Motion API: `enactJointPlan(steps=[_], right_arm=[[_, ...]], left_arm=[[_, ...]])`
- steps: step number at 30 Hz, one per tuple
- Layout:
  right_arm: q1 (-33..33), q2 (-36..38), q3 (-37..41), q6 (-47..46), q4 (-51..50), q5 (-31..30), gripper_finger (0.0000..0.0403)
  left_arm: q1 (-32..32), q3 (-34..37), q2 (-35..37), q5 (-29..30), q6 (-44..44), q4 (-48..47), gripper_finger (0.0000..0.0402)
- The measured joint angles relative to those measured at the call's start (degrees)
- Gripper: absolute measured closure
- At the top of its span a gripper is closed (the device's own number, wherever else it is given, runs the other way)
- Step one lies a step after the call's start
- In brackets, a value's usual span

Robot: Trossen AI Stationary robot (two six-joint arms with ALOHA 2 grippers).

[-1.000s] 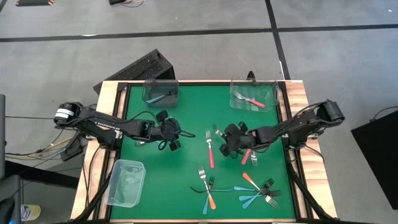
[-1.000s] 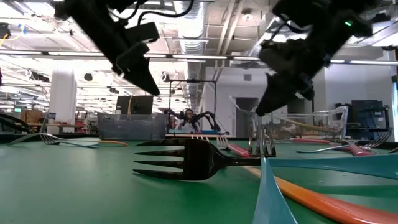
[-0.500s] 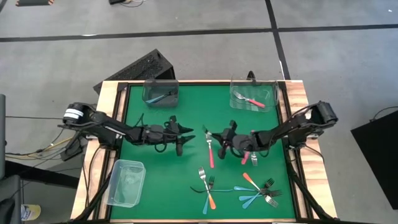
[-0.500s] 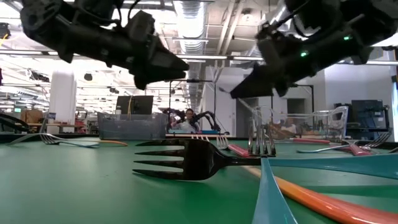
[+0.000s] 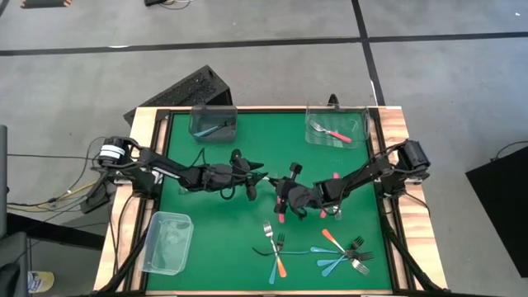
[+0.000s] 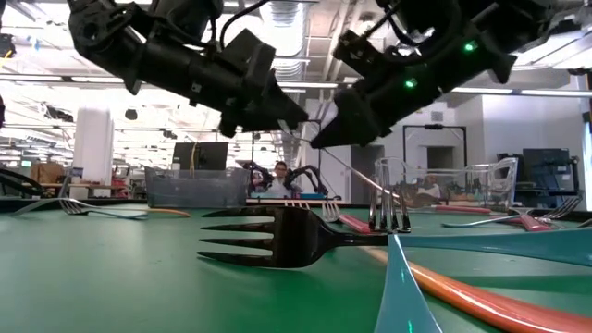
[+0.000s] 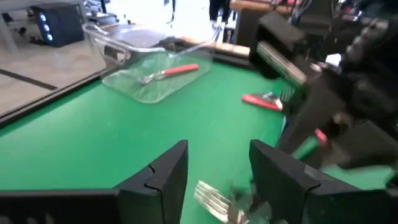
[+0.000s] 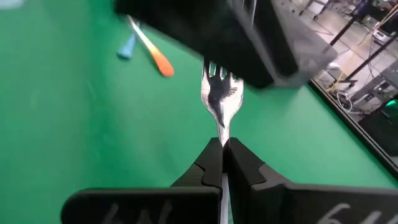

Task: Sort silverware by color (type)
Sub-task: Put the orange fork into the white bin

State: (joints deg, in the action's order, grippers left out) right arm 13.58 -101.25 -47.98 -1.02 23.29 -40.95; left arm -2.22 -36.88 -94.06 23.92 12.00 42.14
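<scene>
Fork (image 8: 219, 99) pinched by right gripper (image 8: 222, 149), tines toward spread left gripper (image 7: 217, 163); a mistimed handover risks dropping it.

centre: claws (image 5: 266, 179) crowd | left green mat (image 5: 186, 157): open

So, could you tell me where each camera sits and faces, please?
High: overhead, straight down on the green table; both dark arms show.
Low: table height, level across a dark fork; arms overhead.
Left wrist: past its open left gripper toward a clear plastic container.
Right wrist: past the right gripper, shut on a silver-tined fork.
Shared: high and left wrist show that container.
</scene>
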Motion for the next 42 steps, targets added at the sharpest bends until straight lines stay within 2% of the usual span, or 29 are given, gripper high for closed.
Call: enactJointPlan(steps=[7, 14, 20, 25, 28, 32, 35, 38, 42], right_arm=[[-0.4, 1.0, -0.5, 0.2, -1.3, -3.2, 0.0385], [-0.5, 3.0, -0.5, 2.8, -2.1, -4.2, 0.0386], [-0.2, 3.0, -0.5, 2.6, -2.7, -4.4, 0.0385], [-0.2, 3.8, -0.5, 0.3, -2.8, -4.4, 0.0335], [0.1, 5.7, -0.6, -2.9, -3.4, -4.4, 0.0302], [0.6, 8.6, -0.5, -5.3, -5.5, -4.4, 0.0266], [0.7, 10.9, -0.5, -6.5, -6.5, -4.5, 0.0248], [0.5, 12.4, -0.5, -6.3, -6.8, -4.5, 0.0239], [-0.1, 12.6, -0.5, -6.3, -6.8, -4.5, 0.0238]], left_arm=[[0.1, 0.2, 2.3, 2.8, 1.4, -4.4, 0.0326], [0.4, 0.1, 2.9, 3.2, 0.7, -3.9, 0.0393], [0.4, 0.1, 3.4, 2.8, 0.1, -4.3, 0.0400], [0.4, 0.2, 8.0, 1.8, -4.1, -10.7, 0.0401], [0.6, -0.1, 15.1, 2.6, -5.7, -22.4, 0.0401], [-0.6, -6.1, 24.9, -0.7, -6.8, -49.8, 0.0401], [-2.9, -14.5, 29.2, -4.0, -5.3, -72.5, 0.0401], [-4.6, -26.6, 31.0, -11.7, -3.8, -93.1, 0.0401], [-6.2, -41.2, 30.7, -22.1, 3.0, -113.5, 0.0401]])
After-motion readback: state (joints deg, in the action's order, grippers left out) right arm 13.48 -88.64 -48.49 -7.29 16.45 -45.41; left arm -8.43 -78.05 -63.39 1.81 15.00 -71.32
